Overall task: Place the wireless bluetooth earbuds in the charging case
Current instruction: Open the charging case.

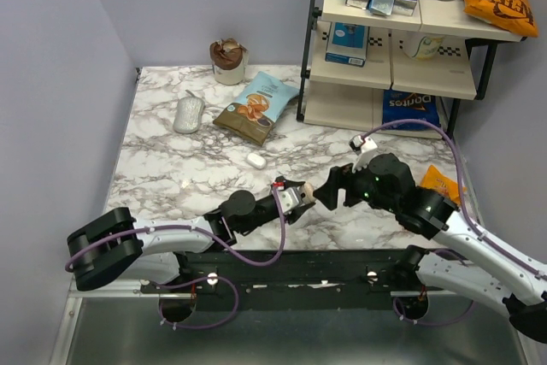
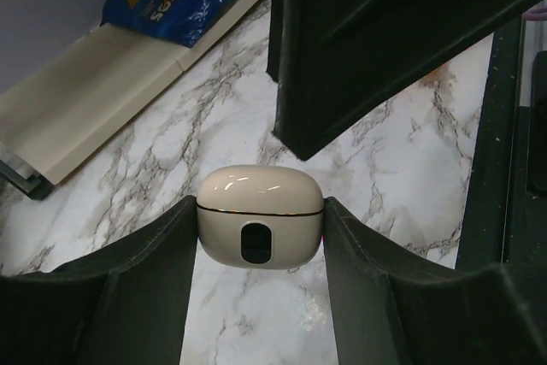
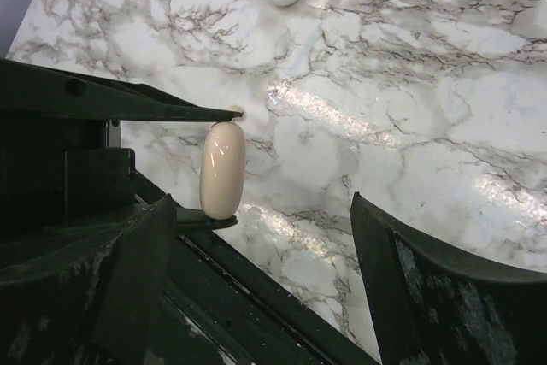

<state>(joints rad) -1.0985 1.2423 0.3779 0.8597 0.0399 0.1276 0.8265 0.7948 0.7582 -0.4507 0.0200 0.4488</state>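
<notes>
Inside left end effector [image 2: 260,241], charging case [image 2: 260,207]

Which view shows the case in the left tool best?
Left wrist view: the charging case sits central, its seam and dark window plain. The right wrist view shows it edge-on; the top view, a pale speck.

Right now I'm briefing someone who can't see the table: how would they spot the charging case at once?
On the marble table, look just in from the middle of the near edge: the charging case is clamped between the left gripper's fingers. Unlike the whiter pebble-shaped object lying loose farther back, it is cream, with a lid seam and a dark oval window.
</notes>
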